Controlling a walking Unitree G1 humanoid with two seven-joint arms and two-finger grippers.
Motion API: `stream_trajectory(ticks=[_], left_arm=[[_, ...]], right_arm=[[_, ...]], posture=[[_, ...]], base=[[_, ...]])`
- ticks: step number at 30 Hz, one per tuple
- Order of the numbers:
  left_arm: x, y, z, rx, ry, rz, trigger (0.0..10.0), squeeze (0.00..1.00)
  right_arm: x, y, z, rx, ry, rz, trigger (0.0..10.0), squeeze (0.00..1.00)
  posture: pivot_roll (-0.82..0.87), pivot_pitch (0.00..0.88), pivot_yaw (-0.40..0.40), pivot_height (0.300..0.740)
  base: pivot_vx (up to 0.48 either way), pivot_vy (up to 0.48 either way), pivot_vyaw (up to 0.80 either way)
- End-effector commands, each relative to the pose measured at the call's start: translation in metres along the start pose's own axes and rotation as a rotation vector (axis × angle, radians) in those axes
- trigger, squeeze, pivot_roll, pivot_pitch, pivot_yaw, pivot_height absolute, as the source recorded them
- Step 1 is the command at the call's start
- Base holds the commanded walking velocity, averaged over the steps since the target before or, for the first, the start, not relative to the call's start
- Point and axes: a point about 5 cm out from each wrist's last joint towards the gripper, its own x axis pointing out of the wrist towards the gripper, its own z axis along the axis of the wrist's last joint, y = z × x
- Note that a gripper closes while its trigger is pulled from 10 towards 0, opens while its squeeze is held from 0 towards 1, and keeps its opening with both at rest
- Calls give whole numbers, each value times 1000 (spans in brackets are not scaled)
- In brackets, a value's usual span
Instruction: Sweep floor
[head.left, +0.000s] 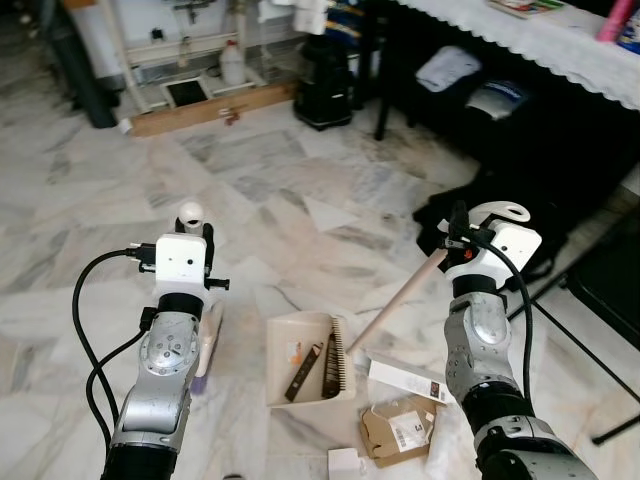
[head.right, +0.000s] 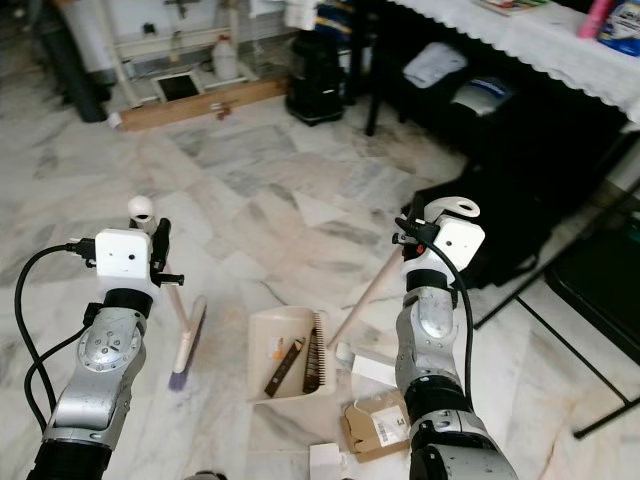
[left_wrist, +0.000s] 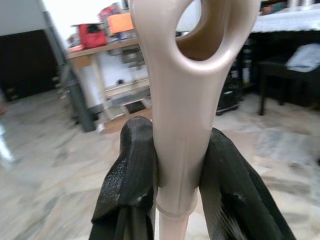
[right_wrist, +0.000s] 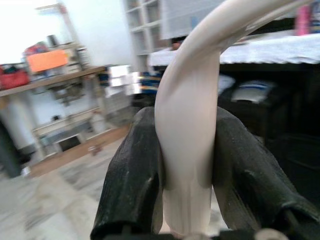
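Left pincer (left_wrist: 177, 180) clamped on the broom (head.right: 186, 345) handle; right pincer (right_wrist: 187, 185) clamped on the dustpan (head.left: 300, 362) handle, cardboard scraps (head.left: 398, 430) at its 4 o'clock

We see a beige broom (head.right: 186, 335) standing upright on the marble floor (head.right: 250, 190), bristles down, beside it a beige dustpan (head.right: 290, 355) lying flat, dark scraps inside, its long handle slanting up rightward.

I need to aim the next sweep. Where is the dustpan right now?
In the left eye view the dustpan rests on the marble floor between both arms, its handle slanting to the right hand, the cardboard box just right.
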Motion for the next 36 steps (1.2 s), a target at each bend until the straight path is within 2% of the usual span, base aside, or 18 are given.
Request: stream_trajectory(ticks=[1,36], left_arm=[[4,3,14,34,-62,21,10000,0],[3,1,12,27,-47,19,10000,0]], right_arm=[[3,1,9,19,-48,-6,10000,0],[3,4,8,19,-39,-6,10000,0]], posture=[[138,98,-64,740],[142,95,-67,740]], base=[[0,0,800],[0,0,800]])
